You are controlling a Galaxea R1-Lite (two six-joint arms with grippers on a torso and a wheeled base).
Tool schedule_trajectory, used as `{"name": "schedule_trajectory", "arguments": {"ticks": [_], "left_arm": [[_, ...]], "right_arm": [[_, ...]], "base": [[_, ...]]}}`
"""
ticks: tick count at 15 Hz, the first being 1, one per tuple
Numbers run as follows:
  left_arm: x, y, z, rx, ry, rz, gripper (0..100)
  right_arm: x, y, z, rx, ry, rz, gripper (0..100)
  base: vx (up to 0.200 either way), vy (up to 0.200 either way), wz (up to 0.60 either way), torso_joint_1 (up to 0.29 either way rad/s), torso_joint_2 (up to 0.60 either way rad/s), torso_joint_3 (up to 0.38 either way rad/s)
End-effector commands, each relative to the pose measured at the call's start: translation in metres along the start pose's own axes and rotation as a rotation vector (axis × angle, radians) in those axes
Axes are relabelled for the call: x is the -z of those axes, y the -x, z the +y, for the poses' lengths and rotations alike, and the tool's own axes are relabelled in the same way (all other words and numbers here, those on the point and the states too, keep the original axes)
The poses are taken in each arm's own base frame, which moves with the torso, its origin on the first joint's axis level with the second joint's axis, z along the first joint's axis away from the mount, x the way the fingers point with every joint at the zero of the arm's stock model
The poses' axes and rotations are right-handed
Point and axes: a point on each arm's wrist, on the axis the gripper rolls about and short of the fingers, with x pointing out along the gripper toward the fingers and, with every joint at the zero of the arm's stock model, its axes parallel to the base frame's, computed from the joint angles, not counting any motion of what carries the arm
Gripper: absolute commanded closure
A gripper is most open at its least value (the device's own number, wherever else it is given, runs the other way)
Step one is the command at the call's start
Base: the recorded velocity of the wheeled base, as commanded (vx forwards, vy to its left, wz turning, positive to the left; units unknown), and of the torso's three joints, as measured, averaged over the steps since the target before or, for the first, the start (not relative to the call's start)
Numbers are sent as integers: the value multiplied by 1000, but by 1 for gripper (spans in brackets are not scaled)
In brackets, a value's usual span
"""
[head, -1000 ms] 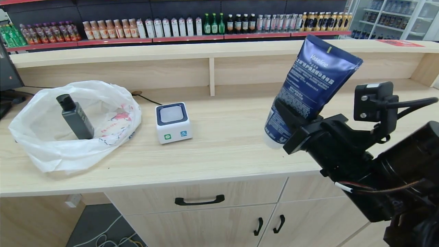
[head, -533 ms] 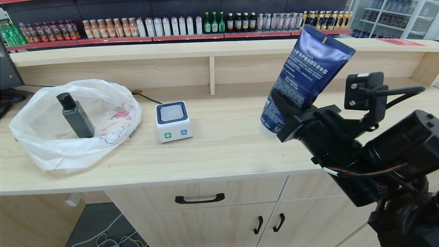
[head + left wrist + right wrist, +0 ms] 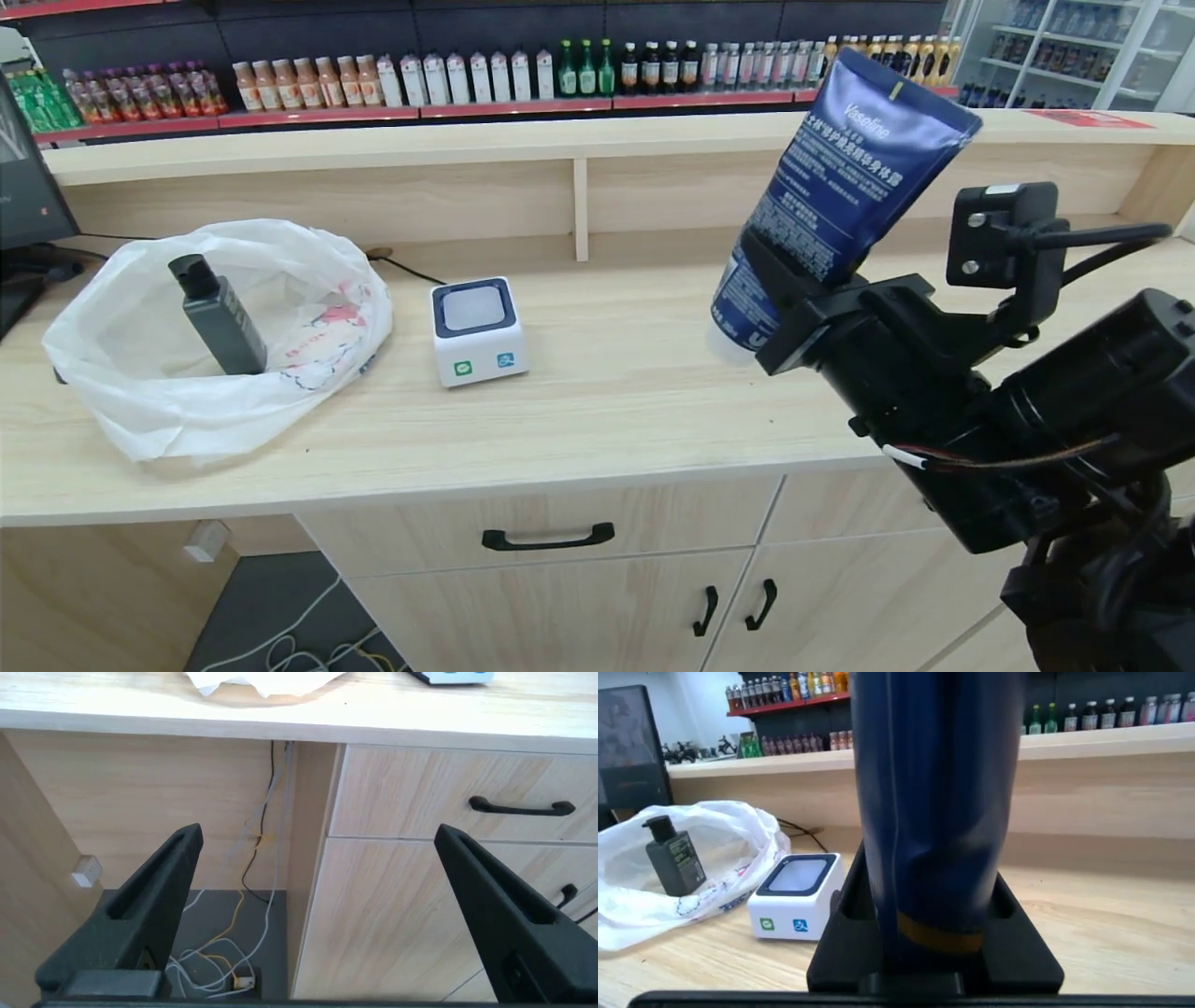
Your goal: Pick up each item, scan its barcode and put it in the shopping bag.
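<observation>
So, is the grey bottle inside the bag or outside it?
Inside. The bottle stands within the open mouth of the bag, leaning slightly, with its base hidden behind the bag's front fold.

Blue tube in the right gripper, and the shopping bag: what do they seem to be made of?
Blue tube: probably soft plastic with a slight sheen. The flat crimped top end and a crease near the right gripper suggest a squeezable wall.
Shopping bag: likely thin whitish plastic film. It is crumpled, slumped and faintly see-through.
</observation>
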Motion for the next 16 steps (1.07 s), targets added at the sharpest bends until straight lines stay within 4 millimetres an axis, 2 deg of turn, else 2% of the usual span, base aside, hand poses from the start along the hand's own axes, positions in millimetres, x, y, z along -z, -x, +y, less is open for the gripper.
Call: {"name": "schedule_trajectory", "arguments": {"ticks": [1, 12, 15, 16], "left_arm": [[0, 0, 0, -1, 1, 0, 0], [0, 0, 0, -1, 7, 0, 0], [0, 0, 0, -1, 7, 0, 0], [0, 0, 0, -1, 4, 0, 0]], "right_arm": [[0, 0, 0, 1, 3, 3, 100], [5, -6, 0, 5, 15, 4, 100], [-6, -2, -3, 28, 48, -20, 100], [-9, 3, -5, 25, 58, -18, 100]], "base": [[0, 200, 0, 12, 2, 2], [0, 200, 0, 3, 2, 2], [0, 200, 0, 2, 2, -1], [0, 0, 0, 0, 0, 0]]}}
